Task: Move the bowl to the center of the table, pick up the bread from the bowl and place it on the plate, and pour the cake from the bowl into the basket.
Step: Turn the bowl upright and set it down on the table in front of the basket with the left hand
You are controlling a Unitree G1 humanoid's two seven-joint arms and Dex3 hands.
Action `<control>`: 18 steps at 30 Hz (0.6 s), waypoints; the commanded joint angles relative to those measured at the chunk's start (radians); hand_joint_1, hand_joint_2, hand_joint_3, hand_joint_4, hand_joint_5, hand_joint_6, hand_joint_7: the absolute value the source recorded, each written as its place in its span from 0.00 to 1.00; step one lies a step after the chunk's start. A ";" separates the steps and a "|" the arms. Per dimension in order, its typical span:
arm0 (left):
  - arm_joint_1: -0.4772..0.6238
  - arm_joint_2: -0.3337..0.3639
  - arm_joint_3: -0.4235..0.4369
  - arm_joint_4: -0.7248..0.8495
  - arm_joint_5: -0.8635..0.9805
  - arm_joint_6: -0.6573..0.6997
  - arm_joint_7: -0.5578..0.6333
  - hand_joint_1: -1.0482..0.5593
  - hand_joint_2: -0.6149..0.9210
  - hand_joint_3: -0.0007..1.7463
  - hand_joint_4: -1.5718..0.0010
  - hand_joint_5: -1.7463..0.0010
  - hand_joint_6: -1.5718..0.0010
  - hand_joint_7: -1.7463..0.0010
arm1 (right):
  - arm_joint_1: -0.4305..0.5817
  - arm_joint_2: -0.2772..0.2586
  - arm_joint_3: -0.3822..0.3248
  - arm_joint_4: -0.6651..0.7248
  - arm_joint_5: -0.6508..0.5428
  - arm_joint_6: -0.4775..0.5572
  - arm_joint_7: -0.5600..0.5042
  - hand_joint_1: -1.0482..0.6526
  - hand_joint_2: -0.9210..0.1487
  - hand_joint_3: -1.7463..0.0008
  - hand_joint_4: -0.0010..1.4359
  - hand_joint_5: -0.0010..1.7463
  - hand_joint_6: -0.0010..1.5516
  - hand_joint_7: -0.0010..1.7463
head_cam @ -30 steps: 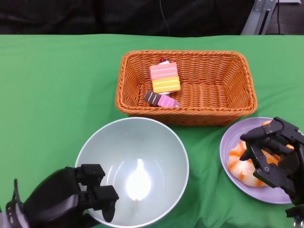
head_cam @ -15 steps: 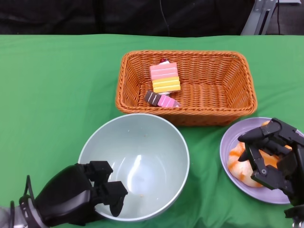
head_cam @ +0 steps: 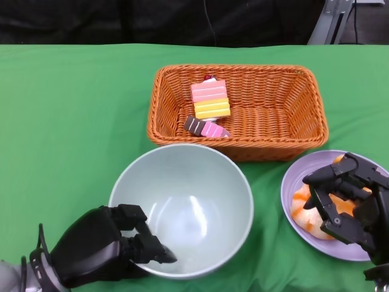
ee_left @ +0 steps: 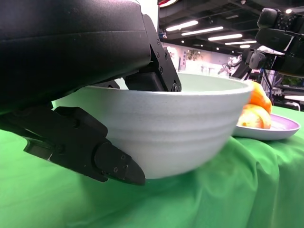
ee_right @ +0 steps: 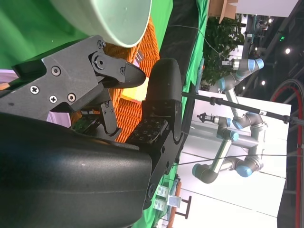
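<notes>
Opening at the near rim of the pale green round bowl (head_cam: 182, 207), the left hand (head_cam: 106, 249) has fingers inside and outside the wall; its wrist view alone shows the lower finger (ee_left: 80, 147) under the bowl's side. Bowl: upright on the green tablecloth (head_cam: 73, 121), just before the orange wicker basket (head_cam: 238, 109) holding the pink-and-yellow layered cake pieces (head_cam: 209, 108). Right hand (head_cam: 349, 204): fingers loosely apart, grasping nothing, hovering over the orange-glazed bread (head_cam: 307, 210) on the lilac plate (head_cam: 289, 188).
</notes>
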 commanded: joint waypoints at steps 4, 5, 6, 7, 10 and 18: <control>0.031 0.045 -0.003 -0.062 -0.007 0.042 -0.029 0.41 0.94 0.00 0.60 0.95 0.55 1.00 | 0.016 -0.010 -0.007 -0.002 0.014 -0.002 0.002 0.53 0.18 0.63 0.57 0.83 0.52 0.62; 0.033 0.048 -0.003 -0.069 -0.007 0.047 -0.032 0.40 0.94 0.00 0.60 0.96 0.56 1.00 | 0.015 -0.010 -0.008 0.000 0.014 -0.003 0.003 0.53 0.18 0.63 0.57 0.83 0.52 0.62; 0.036 0.052 -0.002 -0.078 -0.007 0.054 -0.037 0.40 0.94 0.00 0.61 0.96 0.56 1.00 | 0.015 -0.008 -0.008 0.000 0.012 -0.005 -0.001 0.53 0.18 0.63 0.57 0.83 0.52 0.62; 0.039 0.055 -0.001 -0.088 -0.007 0.061 -0.041 0.39 0.94 0.00 0.63 0.97 0.58 1.00 | 0.014 -0.007 -0.010 0.005 0.003 -0.013 -0.008 0.54 0.18 0.63 0.57 0.83 0.52 0.63; 0.049 0.066 0.003 -0.116 -0.007 0.083 -0.060 0.37 0.94 0.00 0.65 0.99 0.60 1.00 | 0.010 -0.008 -0.009 0.017 0.000 -0.028 -0.008 0.54 0.18 0.61 0.57 0.83 0.52 0.62; 0.103 0.104 0.048 -0.207 -0.093 0.091 -0.224 0.15 0.96 0.01 0.76 1.00 0.71 1.00 | 0.008 -0.004 -0.007 0.029 0.009 -0.035 -0.002 0.54 0.20 0.59 0.57 0.84 0.51 0.63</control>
